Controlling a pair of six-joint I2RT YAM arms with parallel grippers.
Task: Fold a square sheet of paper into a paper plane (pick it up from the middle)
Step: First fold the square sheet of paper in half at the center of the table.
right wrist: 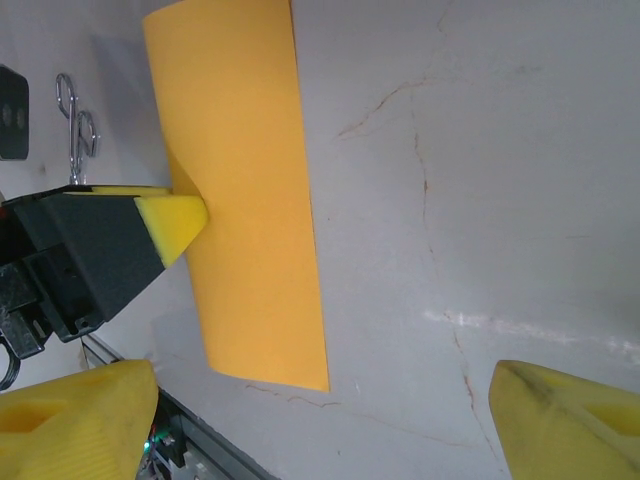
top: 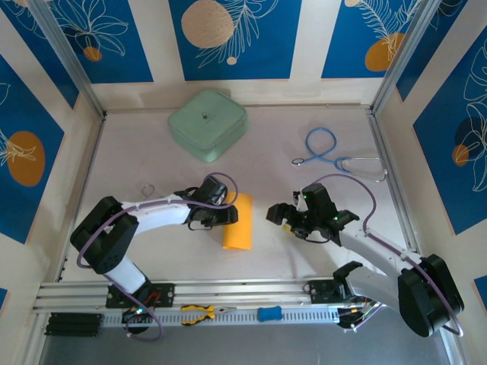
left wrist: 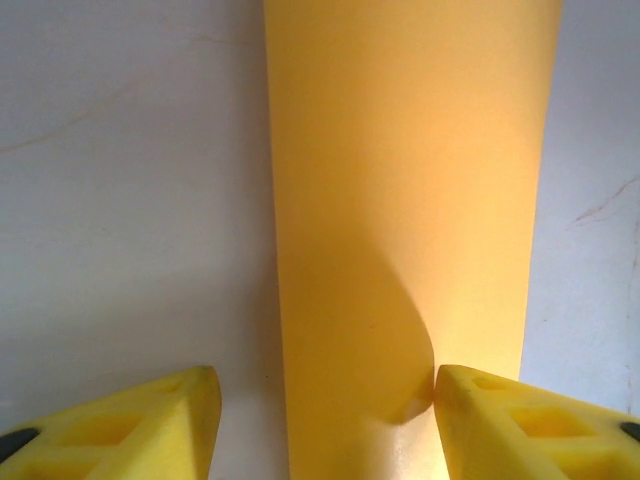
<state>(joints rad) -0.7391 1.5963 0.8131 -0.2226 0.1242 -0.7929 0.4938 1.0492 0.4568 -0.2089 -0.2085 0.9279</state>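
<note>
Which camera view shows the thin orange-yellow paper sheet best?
Right wrist: the orange-yellow paper sheet appears nearly whole, with sharp edges. Top external shows the sheet small and partly hidden by the left gripper. Left wrist shows it very close, with its ends cropped.

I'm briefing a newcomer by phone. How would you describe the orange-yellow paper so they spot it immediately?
Look near the middle of the pale tabletop, right beside the left gripper. There lies a loosely folded, narrow rectangle of orange-yellow paper. It is far thinner and smaller than the mint-green rounded case at the table's far side.
</note>
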